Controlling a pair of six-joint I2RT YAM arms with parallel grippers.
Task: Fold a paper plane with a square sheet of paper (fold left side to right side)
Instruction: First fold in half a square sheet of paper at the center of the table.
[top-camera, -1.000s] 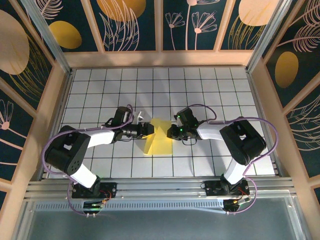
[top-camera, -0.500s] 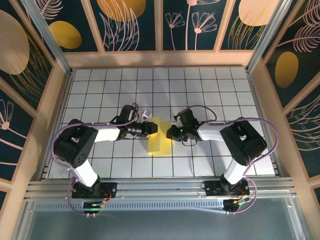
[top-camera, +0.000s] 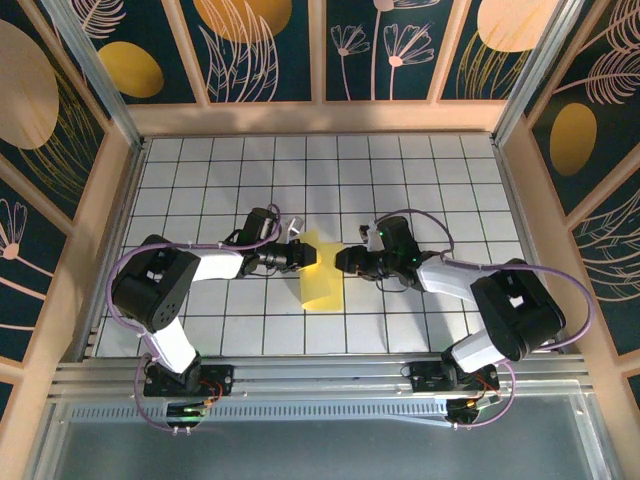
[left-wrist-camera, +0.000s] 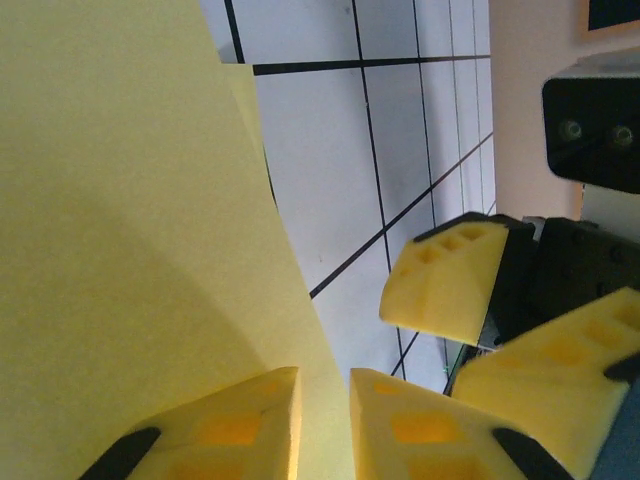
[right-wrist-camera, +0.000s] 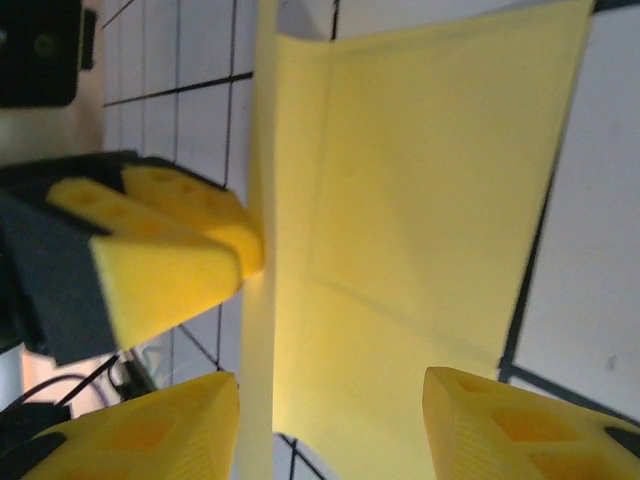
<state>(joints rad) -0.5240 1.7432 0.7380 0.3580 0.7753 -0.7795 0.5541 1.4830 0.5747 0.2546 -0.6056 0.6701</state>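
The square sheet of paper (top-camera: 322, 283) is bright yellow and lies mid-table, its left side lifted and turned over toward the right. My left gripper (top-camera: 311, 255) is nearly shut against that raised edge. In the left wrist view the paper (left-wrist-camera: 130, 200) runs down behind the slightly open fingertips of the left gripper (left-wrist-camera: 325, 425). My right gripper (top-camera: 343, 261) faces it from the right, open, a little off the paper's upper right edge. In the right wrist view the flat part of the paper (right-wrist-camera: 420, 180) lies under the spread right gripper (right-wrist-camera: 330, 425), and the left gripper's fingers (right-wrist-camera: 190, 215) push against the standing flap.
The white grid-tiled table (top-camera: 420, 190) is boxed in by wooden side walls (top-camera: 100, 230) and a patterned back wall. A metal rail (top-camera: 320, 375) runs along the near edge by the arm bases. The two grippers sit less than one tile apart.
My left gripper has pushed the paper's left side rightward, so the sheet looks narrower. The right arm's elbow swung out to the right while its gripper stayed near the paper.
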